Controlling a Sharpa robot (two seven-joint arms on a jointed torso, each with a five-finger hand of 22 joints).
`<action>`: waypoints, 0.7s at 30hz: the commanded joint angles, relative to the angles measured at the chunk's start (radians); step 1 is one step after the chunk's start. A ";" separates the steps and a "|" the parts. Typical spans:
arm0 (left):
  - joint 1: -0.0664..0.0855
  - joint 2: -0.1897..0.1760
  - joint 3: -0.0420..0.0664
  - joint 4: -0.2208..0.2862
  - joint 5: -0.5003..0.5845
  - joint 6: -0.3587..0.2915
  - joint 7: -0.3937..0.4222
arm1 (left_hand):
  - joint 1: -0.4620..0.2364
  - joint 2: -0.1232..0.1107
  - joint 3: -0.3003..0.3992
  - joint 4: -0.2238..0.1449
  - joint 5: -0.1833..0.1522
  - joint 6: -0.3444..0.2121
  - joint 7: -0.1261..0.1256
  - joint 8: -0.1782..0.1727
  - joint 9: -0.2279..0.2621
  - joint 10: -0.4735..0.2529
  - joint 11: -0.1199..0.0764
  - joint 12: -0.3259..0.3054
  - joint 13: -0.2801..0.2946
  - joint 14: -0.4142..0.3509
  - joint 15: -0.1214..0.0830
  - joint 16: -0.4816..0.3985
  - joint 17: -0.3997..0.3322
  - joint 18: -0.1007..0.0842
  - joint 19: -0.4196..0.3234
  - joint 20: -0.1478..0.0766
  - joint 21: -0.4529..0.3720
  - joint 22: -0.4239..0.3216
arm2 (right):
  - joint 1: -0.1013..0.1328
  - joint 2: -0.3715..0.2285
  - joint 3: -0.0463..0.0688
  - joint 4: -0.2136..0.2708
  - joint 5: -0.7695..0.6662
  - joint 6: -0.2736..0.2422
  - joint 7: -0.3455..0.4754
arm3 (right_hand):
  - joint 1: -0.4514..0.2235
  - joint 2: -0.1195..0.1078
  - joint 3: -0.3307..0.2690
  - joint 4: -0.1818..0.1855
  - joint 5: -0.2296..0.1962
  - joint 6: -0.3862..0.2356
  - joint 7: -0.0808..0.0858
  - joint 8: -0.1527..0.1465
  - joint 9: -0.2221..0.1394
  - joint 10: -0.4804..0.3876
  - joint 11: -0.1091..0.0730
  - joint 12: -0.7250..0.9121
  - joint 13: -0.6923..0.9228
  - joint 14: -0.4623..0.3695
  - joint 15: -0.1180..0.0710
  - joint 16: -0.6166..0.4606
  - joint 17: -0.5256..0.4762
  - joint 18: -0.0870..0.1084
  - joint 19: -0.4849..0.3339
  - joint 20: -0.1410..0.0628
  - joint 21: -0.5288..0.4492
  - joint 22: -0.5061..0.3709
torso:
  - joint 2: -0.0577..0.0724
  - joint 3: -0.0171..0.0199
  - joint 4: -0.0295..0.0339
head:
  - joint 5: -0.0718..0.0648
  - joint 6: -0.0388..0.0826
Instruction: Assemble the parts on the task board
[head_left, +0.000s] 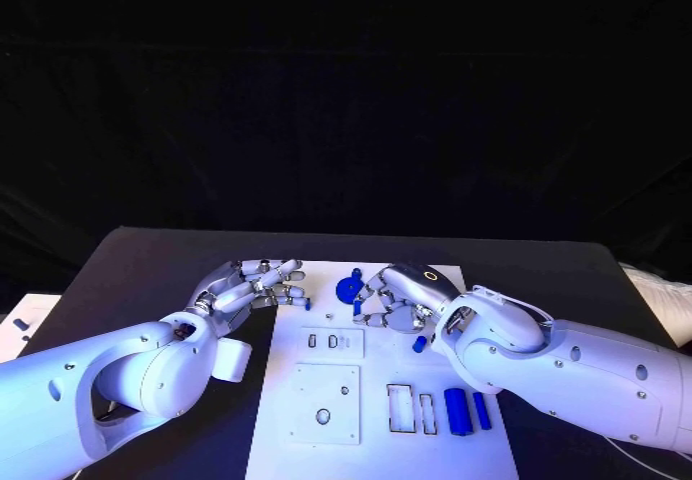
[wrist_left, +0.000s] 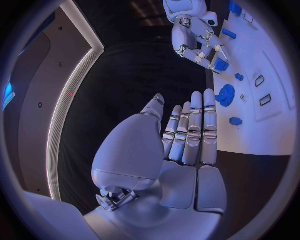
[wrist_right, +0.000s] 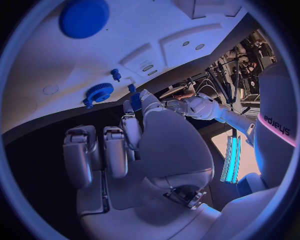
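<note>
Currently right hand (head_left: 398, 296) pinches a small blue part (wrist_left: 221, 64) mid-frame; left hand (head_left: 254, 287), fingers apart, holds nothing. Advise aligning over task board (head_left: 375, 420) before lowering.

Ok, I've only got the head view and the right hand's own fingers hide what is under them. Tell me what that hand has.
Observer: In the right wrist view, the right hand pinches a small blue part between thumb and a finger.
Operator: Now report the left hand's palm side.
Observer: In the left wrist view, the left hand holds nothing. Its fingers are stretched out straight.
Operator: Check the gear beside the right hand.
Observer: The left wrist view shows the blue gear lying on the task board with a clear gap to the right hand. No finger touches it.
</note>
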 joint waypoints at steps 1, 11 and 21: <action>0.000 0.002 0.000 0.000 0.001 0.020 0.005 | 0.008 0.002 0.002 -0.006 -0.003 -0.003 0.002 -0.006 -0.001 -0.004 0.004 -0.005 -0.002 0.005 0.005 -0.005 0.002 0.010 -0.006 0.003 0.003 0.001 | -0.008 0.011 -0.003 0.007 -0.113 -0.006 -0.052 | 0.011 0.006 0.005 -0.001 0.004 0.019 -0.022 0.003 0.001 0.024 -0.028 0.003 -0.098 0.088 -0.004 0.004 0.187 -0.009 0.090 -0.005 0.005 0.245 | 0.001 0.0013 -0.0007 | 0.006 -0.005; 0.000 0.003 0.000 0.001 0.001 0.023 0.003 | 0.008 0.002 0.002 -0.006 -0.003 -0.003 0.002 -0.006 -0.001 -0.004 0.004 -0.005 -0.002 0.005 0.005 -0.005 0.002 0.010 -0.006 0.003 0.003 0.001 | -0.029 0.051 -0.014 0.001 -0.193 0.010 -0.094 | 0.009 0.005 0.005 0.000 0.002 0.017 -0.021 0.002 0.001 0.024 -0.027 0.002 -0.098 0.088 -0.004 0.003 0.186 -0.009 0.089 -0.006 0.005 0.245 | 0.001 0.0012 0.0005 | 0.008 -0.013; 0.000 0.003 0.000 0.001 0.001 0.025 0.000 | 0.008 0.002 0.002 -0.006 -0.003 -0.003 0.002 -0.006 -0.001 -0.004 0.004 -0.005 -0.002 0.005 0.005 -0.005 0.002 0.010 -0.006 0.003 0.003 0.001 | -0.037 0.070 -0.023 -0.008 -0.219 0.042 -0.117 | 0.008 0.004 0.005 0.000 0.001 0.016 -0.020 0.001 0.001 0.024 -0.027 0.001 -0.098 0.087 -0.004 0.002 0.184 -0.009 0.089 -0.006 0.005 0.244 | 0.001 0.0009 0.0002 | 0.011 -0.021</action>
